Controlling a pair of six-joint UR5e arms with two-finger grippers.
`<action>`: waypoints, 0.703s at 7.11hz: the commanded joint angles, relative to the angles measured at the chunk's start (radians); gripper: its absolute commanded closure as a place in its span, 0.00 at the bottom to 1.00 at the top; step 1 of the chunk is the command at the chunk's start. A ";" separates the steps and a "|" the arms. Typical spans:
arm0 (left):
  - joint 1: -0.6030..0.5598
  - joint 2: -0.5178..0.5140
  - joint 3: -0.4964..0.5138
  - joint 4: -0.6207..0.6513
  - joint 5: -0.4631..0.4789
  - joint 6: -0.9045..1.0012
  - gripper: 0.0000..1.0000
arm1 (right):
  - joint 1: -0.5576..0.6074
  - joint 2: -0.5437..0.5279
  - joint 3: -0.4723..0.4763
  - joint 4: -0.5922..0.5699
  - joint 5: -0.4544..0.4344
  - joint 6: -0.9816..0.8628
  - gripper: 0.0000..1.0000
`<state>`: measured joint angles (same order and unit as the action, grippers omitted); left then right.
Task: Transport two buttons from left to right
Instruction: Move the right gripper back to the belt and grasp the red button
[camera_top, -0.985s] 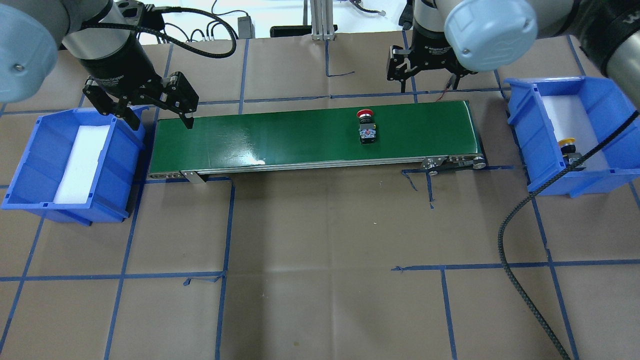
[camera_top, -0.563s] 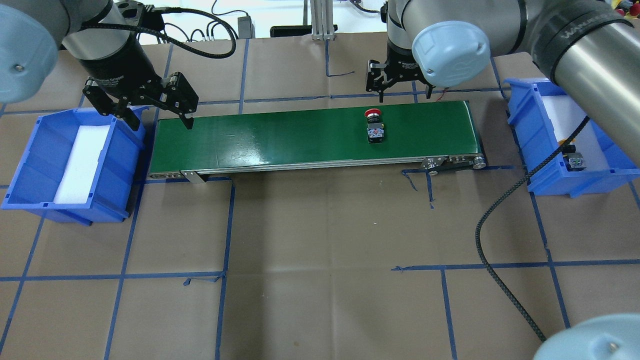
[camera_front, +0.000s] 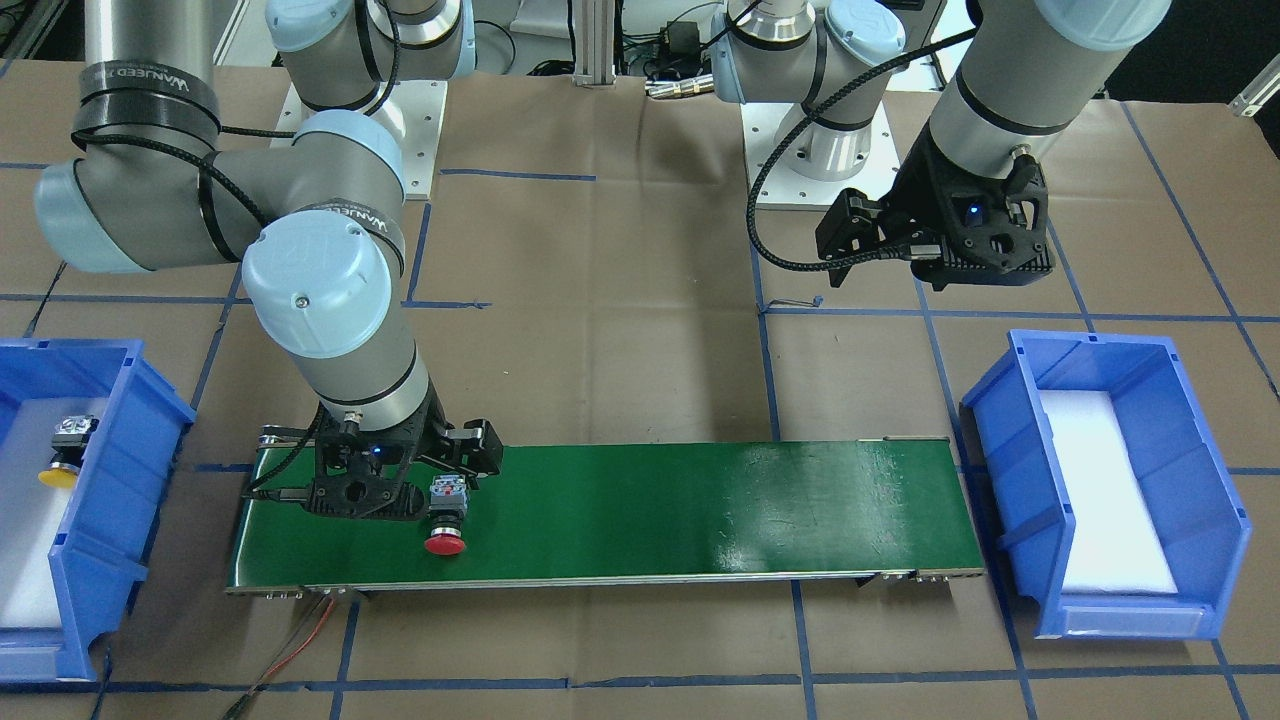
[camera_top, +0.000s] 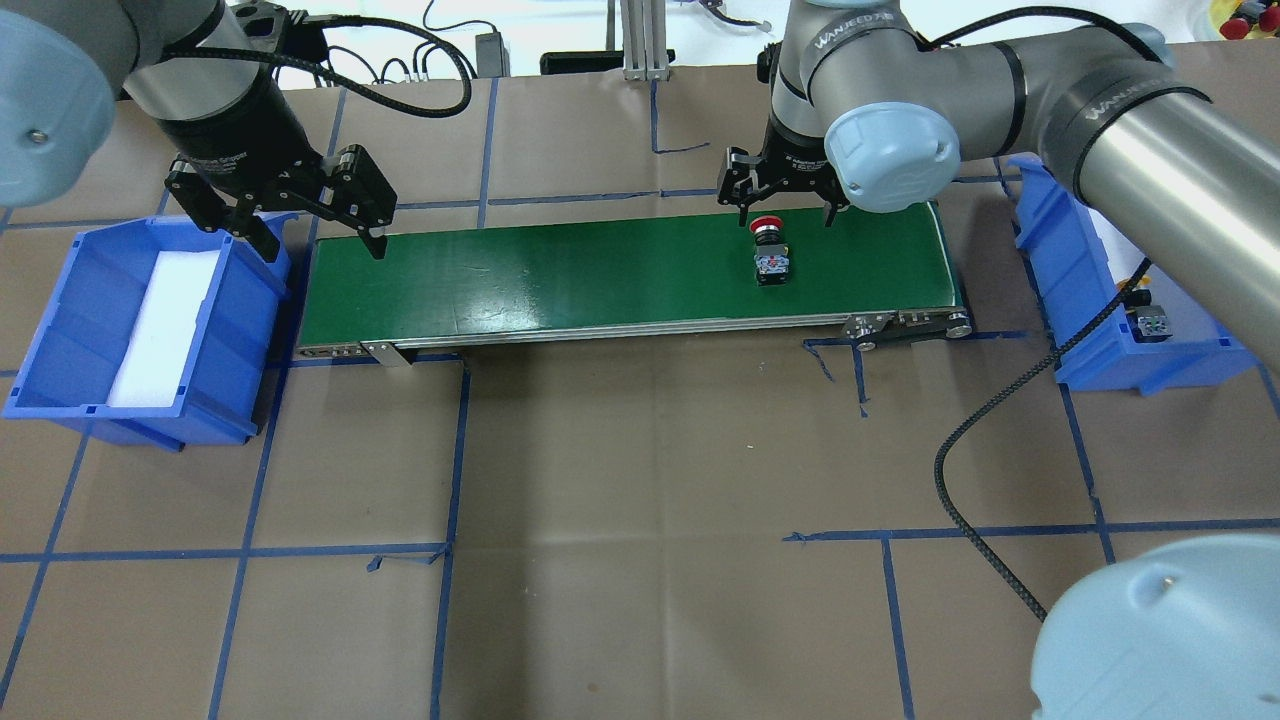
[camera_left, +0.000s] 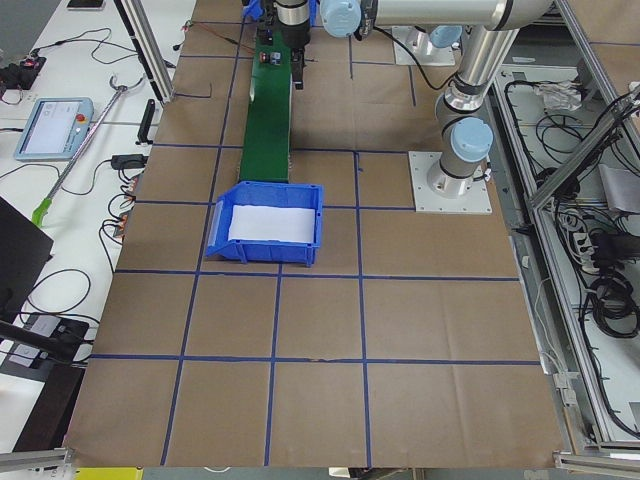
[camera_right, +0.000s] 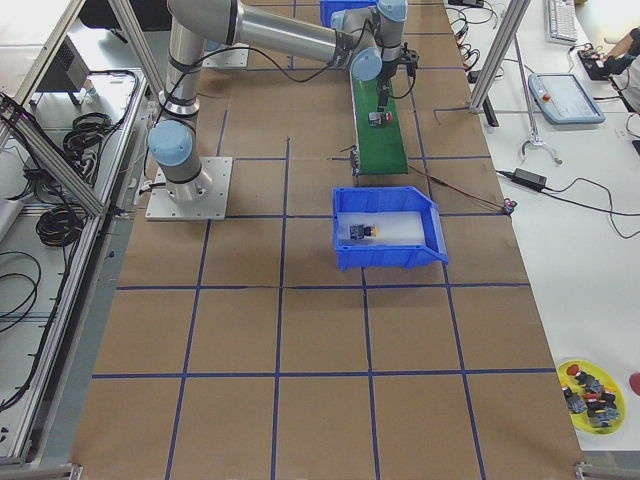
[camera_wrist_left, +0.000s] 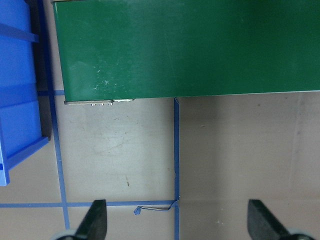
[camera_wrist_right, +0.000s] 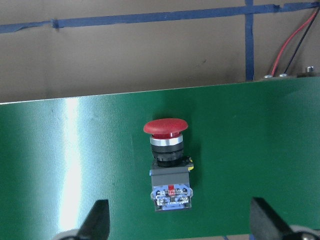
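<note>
Right claw (camera_wrist_right: 180, 222): wide open, empty, hovering over the red button (camera_wrist_right: 169, 160). The button lies on its side near the right end of the belt (camera_top: 600, 270). Likely light and rigid, with a slick domed cap, so grip the flat block body. Yellow button (camera_front: 62, 452) is in the bin (camera_front: 150, 400) at the table's right end. Left claw (camera_top: 324, 245): open, empty.

Lighting bright and even from above; frames largely sharp.
Pale glare streaks on the green belt (camera_top: 630, 275); soft, faint shadows on the worktop (camera_top: 640, 500). The red button (camera_wrist_right: 167, 160) is in crisp focus at the wrist; the nearest arm joint (camera_top: 1160, 630) is blurred overhead.
</note>
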<state>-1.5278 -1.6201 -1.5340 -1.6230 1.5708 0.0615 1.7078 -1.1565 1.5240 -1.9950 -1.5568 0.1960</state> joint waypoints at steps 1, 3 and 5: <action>0.000 0.000 0.000 0.000 0.000 0.000 0.00 | -0.019 0.043 0.021 -0.056 -0.003 -0.021 0.01; 0.000 0.000 0.000 0.000 0.000 0.000 0.00 | -0.033 0.095 0.022 -0.079 -0.003 -0.027 0.02; 0.000 0.000 0.002 0.000 0.000 0.000 0.00 | -0.050 0.109 0.031 -0.073 -0.005 -0.030 0.18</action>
<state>-1.5279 -1.6199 -1.5329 -1.6230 1.5708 0.0613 1.6675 -1.0574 1.5489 -2.0700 -1.5603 0.1678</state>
